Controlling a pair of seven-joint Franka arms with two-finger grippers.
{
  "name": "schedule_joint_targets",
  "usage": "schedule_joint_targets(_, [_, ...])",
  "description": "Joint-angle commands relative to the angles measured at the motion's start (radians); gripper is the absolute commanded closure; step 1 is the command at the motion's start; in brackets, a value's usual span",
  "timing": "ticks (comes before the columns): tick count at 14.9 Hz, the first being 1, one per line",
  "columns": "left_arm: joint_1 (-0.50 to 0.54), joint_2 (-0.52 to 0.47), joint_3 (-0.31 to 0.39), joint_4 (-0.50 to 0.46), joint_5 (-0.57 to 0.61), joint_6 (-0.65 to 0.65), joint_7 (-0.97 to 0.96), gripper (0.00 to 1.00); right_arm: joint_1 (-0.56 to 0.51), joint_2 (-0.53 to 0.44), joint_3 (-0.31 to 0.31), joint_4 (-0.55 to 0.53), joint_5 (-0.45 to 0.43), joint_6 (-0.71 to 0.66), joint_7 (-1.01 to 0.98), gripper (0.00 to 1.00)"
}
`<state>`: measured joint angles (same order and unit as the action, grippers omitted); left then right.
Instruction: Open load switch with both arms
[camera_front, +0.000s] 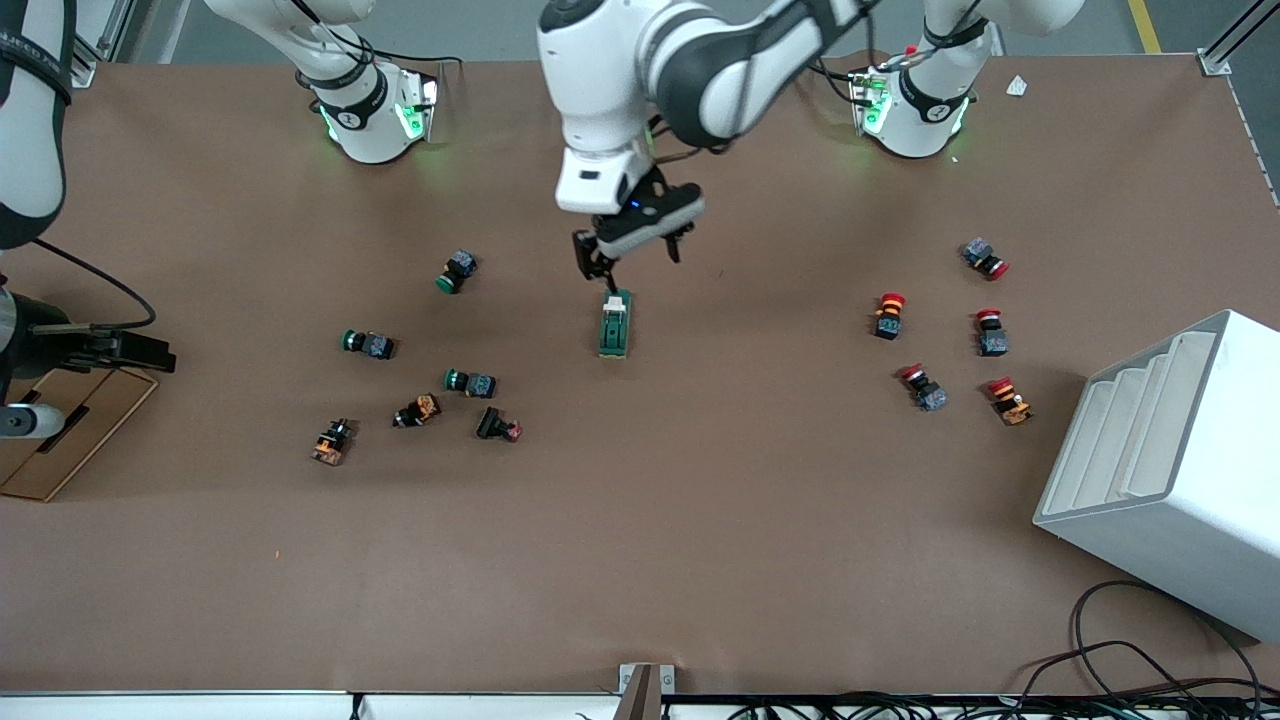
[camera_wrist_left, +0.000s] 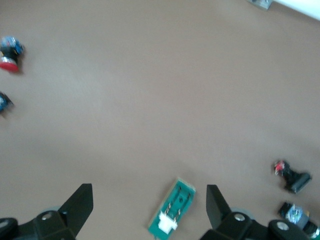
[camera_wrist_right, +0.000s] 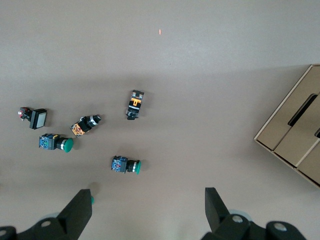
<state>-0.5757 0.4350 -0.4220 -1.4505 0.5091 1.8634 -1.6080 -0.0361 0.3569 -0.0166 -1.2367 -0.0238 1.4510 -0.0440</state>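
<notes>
Front view: left gripper (camera_front: 633, 254) wide open over load switch (camera_front: 614, 323); right gripper (camera_wrist_right: 147, 210) also wide, left of green push buttons (camera_wrist_right: 125, 165), well apart from switch.

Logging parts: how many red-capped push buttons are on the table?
5, clustered toward the left arm's end: one farthest from the camera, two midway, two nearest. A sixth red-tipped part looks different.

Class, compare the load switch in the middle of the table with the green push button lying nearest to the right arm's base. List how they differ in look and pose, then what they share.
1. The load switch is a long rectangular block; the green push button is short with a round cap.
2. The load switch carries a white tab on top; the green push button has a dark body and no tab.
3. The left pincer, open, hangs above the load switch; nothing is over the green push button.
Both are green and rest on the table.
</notes>
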Motion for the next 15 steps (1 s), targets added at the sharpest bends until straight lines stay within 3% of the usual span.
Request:
schedule_joint_targets(1, [0.117, -0.033, -0.009, 0.013, -0.055, -0.013, 0.121, 0.00, -0.005, -0.010, 0.020, 0.016, -0.010, -0.059, 0.009, 0.00])
schedule_joint_targets(6, [0.313, -0.057, -0.011, 0.064, -0.138, -0.018, 0.331, 0.00, -0.016, -0.048, 0.015, 0.010, 0.070, -0.124, 0.010, 0.00])
schedule_joint_targets(15, [0.539, -0.123, -0.021, 0.064, -0.213, -0.073, 0.804, 0.00, -0.004, -0.186, 0.012, -0.121, 0.065, -0.086, 0.013, 0.00])
